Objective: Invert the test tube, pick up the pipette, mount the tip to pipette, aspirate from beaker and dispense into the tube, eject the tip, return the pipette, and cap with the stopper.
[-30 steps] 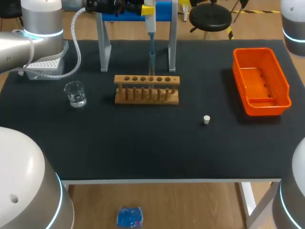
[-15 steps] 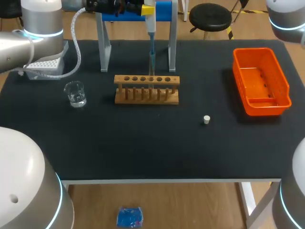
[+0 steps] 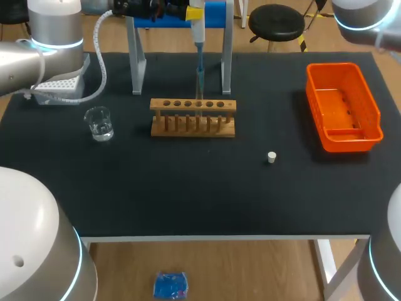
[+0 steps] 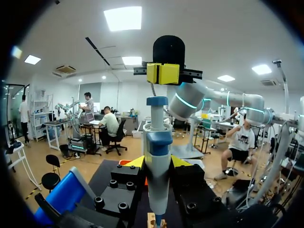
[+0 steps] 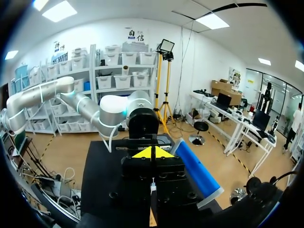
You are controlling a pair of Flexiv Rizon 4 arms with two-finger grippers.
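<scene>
The left jaws are found pinching the pipette (image 4: pixel 157 161), with one yellow tip at each side of its body, at the far edge of the bench (image 3: pixel 188 188) and close to the blue-barred stand (image 3: pixel 227 63). The pipette is held upright. Its shaft hangs straight below the jaws with the tip (image 3: pixel 200 78) mounted, and its lower end lies at the hole row of the wooden rack (image 3: pixel 193 117). Whether the tip is inside a tube cannot be told. The rack is placed directly beneath the left jaws. The beaker (image 3: pixel 99 123), holding clear liquid, is noted below those jaws and off to the left-arm side, well apart from the rack. The tip box (image 3: pixel 59 88) lies beyond the beaker and is partly covered by the left arm (image 3: pixel 37 56). The stopper (image 3: pixel 272 157) lies alone on the bench, nearer the robot than the rack and to the right-arm side of the left jaws. The orange bin (image 3: pixel 343 106) is set further out on that side. In the head view only part of the right arm (image 3: pixel 363 15) is seen, at the far right corner. The right jaws are pressed together with nothing between them. They are raised above the bench and turned toward the left jaws, which are seen straight ahead of them across the bench.
</scene>
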